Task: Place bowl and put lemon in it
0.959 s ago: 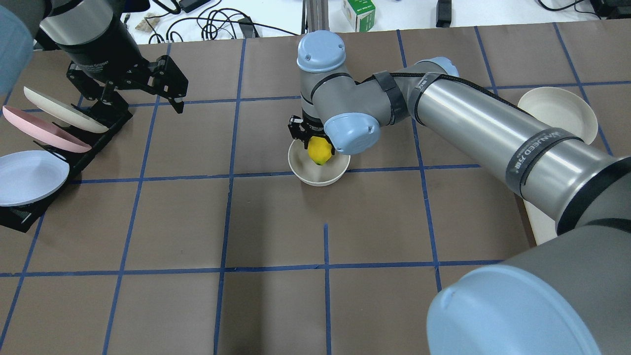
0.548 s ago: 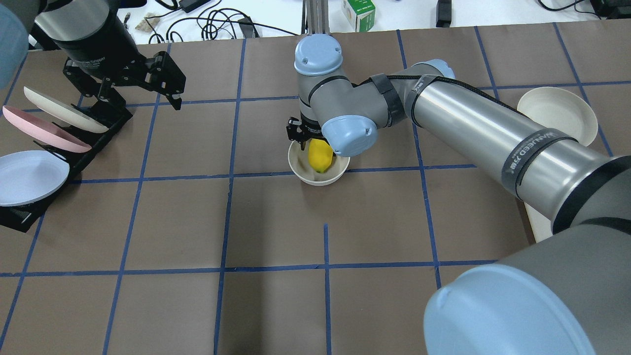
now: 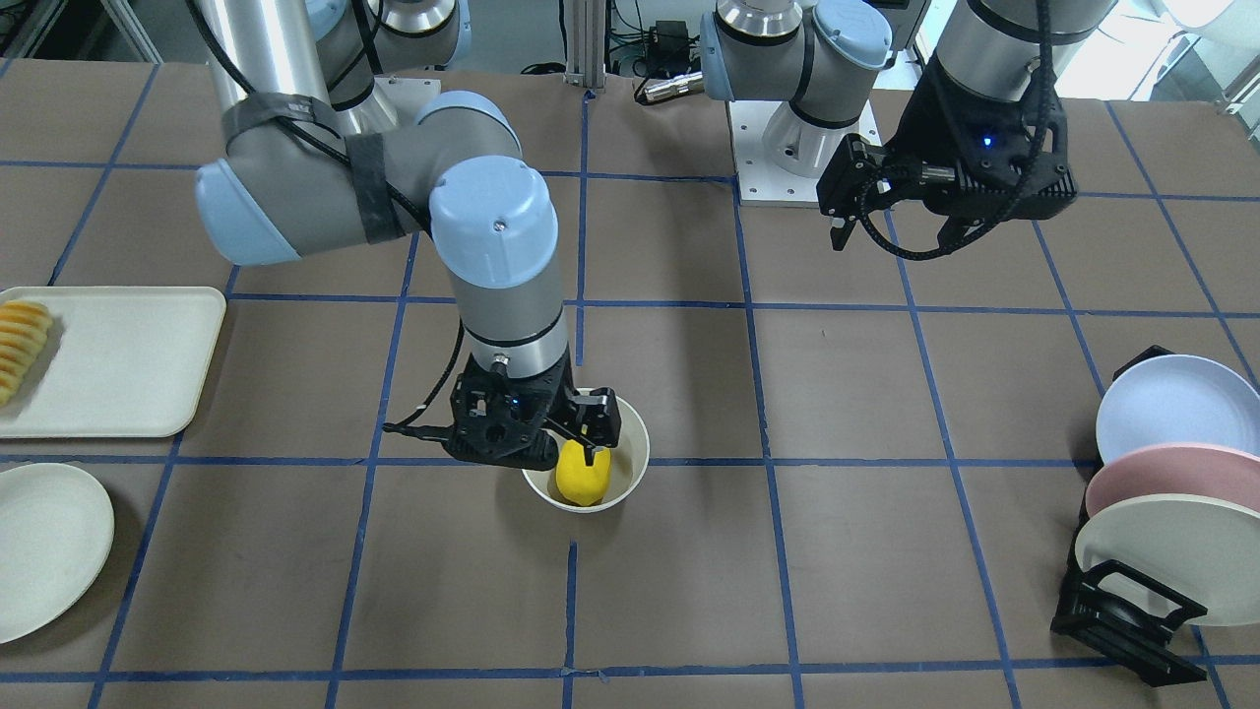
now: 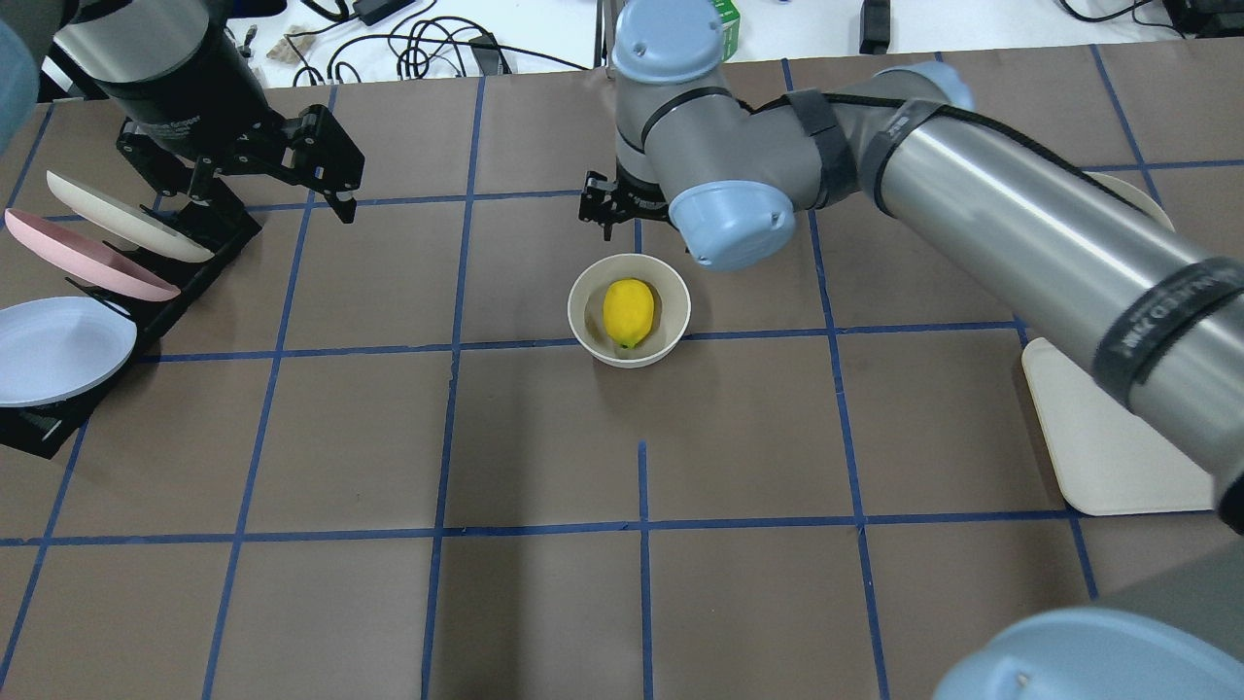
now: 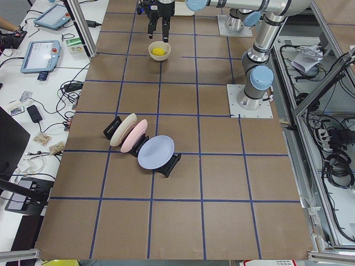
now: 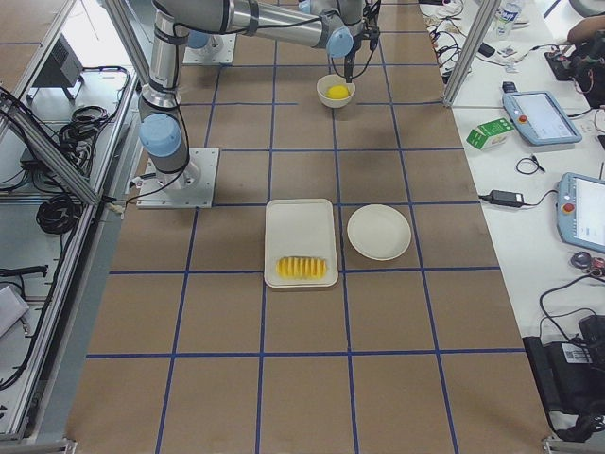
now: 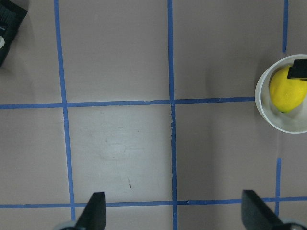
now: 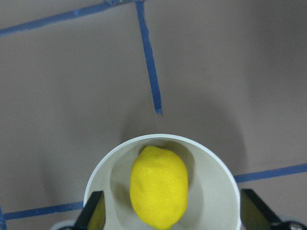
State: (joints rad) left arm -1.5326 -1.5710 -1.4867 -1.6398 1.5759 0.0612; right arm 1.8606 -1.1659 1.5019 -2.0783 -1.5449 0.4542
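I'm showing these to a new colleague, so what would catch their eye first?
The bright yellow lemon lying in the cream bowl near the middle of the table stands out most, with the right gripper hanging open above it. Next comes the rack of cream, pink and blue plates at the robot's left end, the left gripper open nearby.

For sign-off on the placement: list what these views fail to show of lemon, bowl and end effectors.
Front-facing: the right end effector covers part of the bowl's rim and the lemon's top.
Overhead: the right arm's wrist hides most of that end effector.
Left wrist: frame edge cuts the bowl.
Side views: lemon too small for detail.
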